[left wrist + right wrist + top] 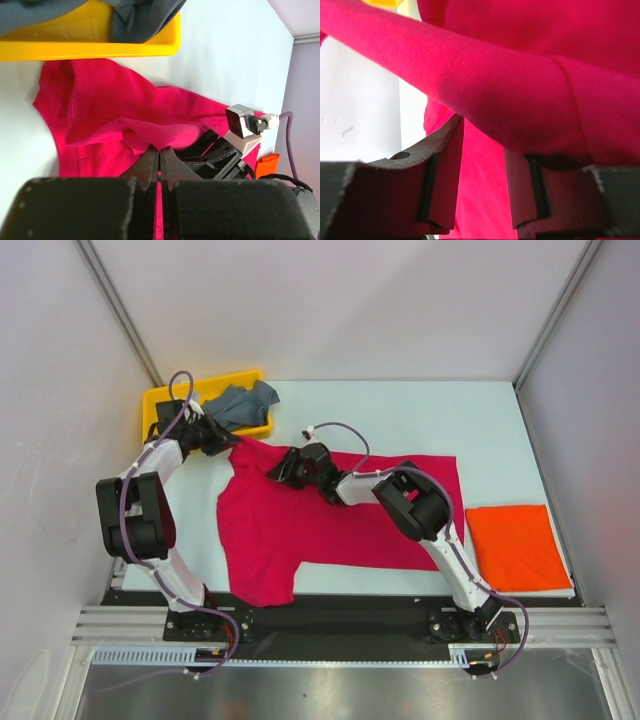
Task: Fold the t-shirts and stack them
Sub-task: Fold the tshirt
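You've got the pink shirt (300, 530) spread flat on the worktop (420, 410), mid-left, body running left to right. One sleeve hangs toward the near edge, and the collar end is at far left, just near of the tray (160, 398).

Left claw (225, 443) sits at the shirt's far-left corner, right beside the tray. From the left wrist, the left claw (159, 150) is pressed together, pinching a raised fold of the pink shirt (100, 110) at its tips. The shirt edge is rumpled and lifted there, close under the tray (90, 50) wall.

Right claw (280, 470) is over the far edge of the shirt, a little right of the left claw, so the two are near each other. From the right wrist, the right claw (482, 145) has its fingers (445, 165) spread, with a clear gap between them. A thick roll of pink shirt (520, 90) lies across the tips. You can't tell whether any cloth is actually nipped.

The grey shirt (243, 403) is bunched in the tray at far left, partly spilling over its right rim. The left wrist view shows the grey shirt (140, 20) hanging over the tray wall.

The orange shirt (515, 545) is folded into a neat rectangle on the right of the worktop. It lies just right of the pink shirt's hem, and neither claw touches it.
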